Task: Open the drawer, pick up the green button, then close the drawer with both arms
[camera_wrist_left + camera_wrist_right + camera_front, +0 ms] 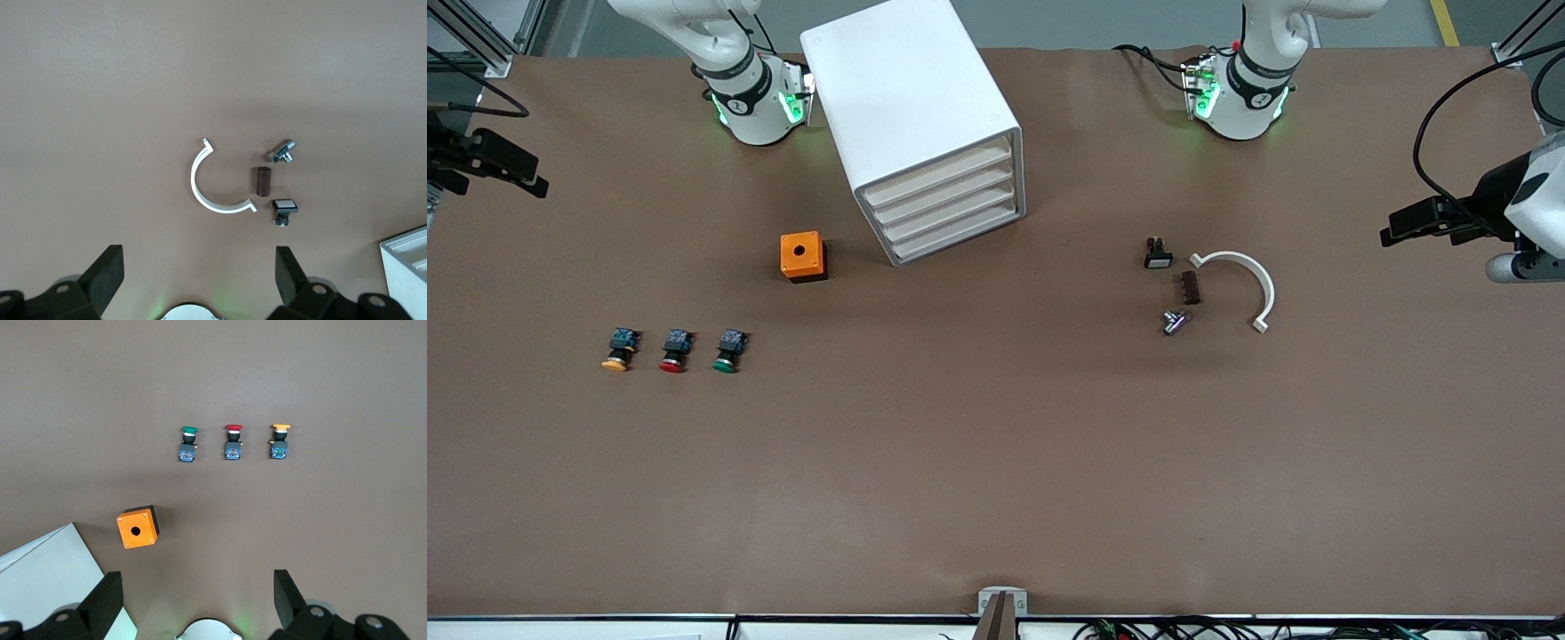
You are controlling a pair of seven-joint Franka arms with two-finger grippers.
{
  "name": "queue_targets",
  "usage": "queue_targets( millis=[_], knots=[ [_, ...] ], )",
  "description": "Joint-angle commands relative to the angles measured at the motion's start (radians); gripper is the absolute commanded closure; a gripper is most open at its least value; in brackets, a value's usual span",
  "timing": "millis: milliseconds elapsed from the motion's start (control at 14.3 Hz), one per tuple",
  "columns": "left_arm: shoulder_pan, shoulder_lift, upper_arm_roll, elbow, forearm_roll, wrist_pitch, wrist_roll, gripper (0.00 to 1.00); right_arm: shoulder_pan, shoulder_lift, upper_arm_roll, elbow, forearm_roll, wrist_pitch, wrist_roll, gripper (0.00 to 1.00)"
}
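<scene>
Both arms wait pulled back at the edges of the front view: the right gripper (511, 169) sits at the upper left edge of the frame over the table's end, and the left gripper (1414, 222) at the right edge, a little above mid-height. In each wrist view the two black fingers (107, 277) stand wide apart with bare table between them — the right gripper's fingers (103, 600) are just as wide, and neither holds anything. The white drawer cabinet (911, 116) stands at upper centre of the front view, turned at an angle, all its drawers flush and shut. Just below and beside it, toward the right arm's end, sits an orange box (802, 257) with a round hole in its top. The green button (728, 350) lies out on the brown table (996, 462) in the lower left part of the frame — it is the one of a row of three closest to the centre, with the red button (675, 350) next to it and the yellow button (620, 348) at the row's outer end. Toward the left arm's end lie a white curved bracket (1249, 276), a small black switch part (1157, 254), a dark brown block (1190, 288) and a small metal fitting (1174, 322), close together but not touching.
</scene>
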State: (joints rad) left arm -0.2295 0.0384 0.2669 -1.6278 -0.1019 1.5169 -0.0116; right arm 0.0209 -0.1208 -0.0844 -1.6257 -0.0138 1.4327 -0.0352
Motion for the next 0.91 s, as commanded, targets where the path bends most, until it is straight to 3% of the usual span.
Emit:
queue_targets(
  millis=[0,209,488,628,698,837],
  knots=[
    [-0.002,0.008,-0.002,0.029,0.008,0.008,-0.010,0.00,-0.028,-0.055,0.009,-0.071,0.014,0.038,-0.038,0.00],
    [0.001,0.008,-0.002,0.031,0.011,0.008,-0.011,0.00,-0.048,-0.150,0.017,-0.190,0.014,0.104,-0.038,0.00],
    [0.012,0.034,-0.017,0.043,0.007,0.046,-0.011,0.00,-0.073,-0.157,0.037,-0.197,0.014,0.109,-0.038,0.00],
    [0.080,0.034,-0.093,0.048,0.014,0.051,-0.013,0.00,-0.090,-0.155,0.054,-0.195,0.012,0.109,-0.045,0.00],
    [0.141,0.035,-0.171,0.064,0.018,0.064,-0.011,0.00,-0.090,-0.155,0.054,-0.194,0.012,0.110,-0.061,0.00],
    [0.174,0.035,-0.215,0.072,0.019,0.077,-0.013,0.00,-0.090,-0.155,0.054,-0.191,0.005,0.111,-0.071,0.00]
  ],
)
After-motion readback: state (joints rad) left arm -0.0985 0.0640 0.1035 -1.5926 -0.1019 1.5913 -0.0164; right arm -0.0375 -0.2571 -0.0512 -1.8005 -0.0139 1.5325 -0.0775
